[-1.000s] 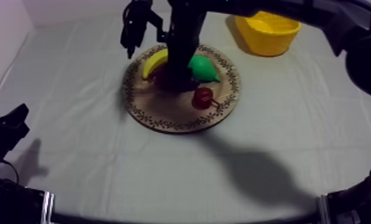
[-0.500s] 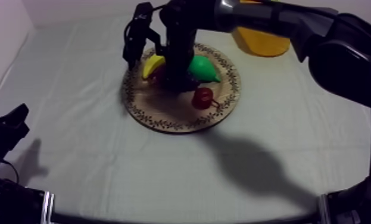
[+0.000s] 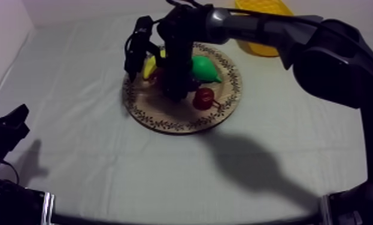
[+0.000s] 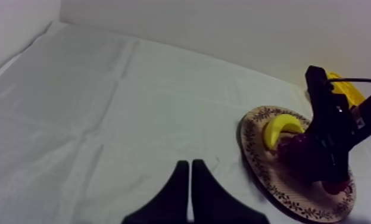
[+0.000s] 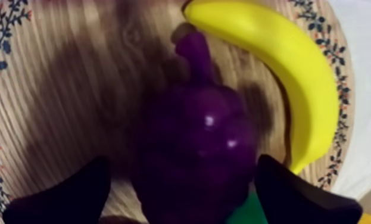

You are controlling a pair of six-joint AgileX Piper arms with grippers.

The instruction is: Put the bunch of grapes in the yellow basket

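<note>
The right jaws stand open astride the bunch of grapes (image 5: 193, 149) on the wooden board (image 5: 62, 77), beside the banana (image 5: 283, 77); its long axis lies crosswise to their closing line. The left jaws are closed, well apart

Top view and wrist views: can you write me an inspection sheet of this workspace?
Surface: grey-white cloth, creased.
Job's things: bunch of grapes on the wooden board; yellow basket beyond it, far right.
Clutter: banana, pear and small red fruit, also on the board.
Tools: right tool open, astride the grapes; left tool shut, over bare cloth.
Cables: nothing seen loose on the cloth.
Surroundings: pale wall at the back.
</note>
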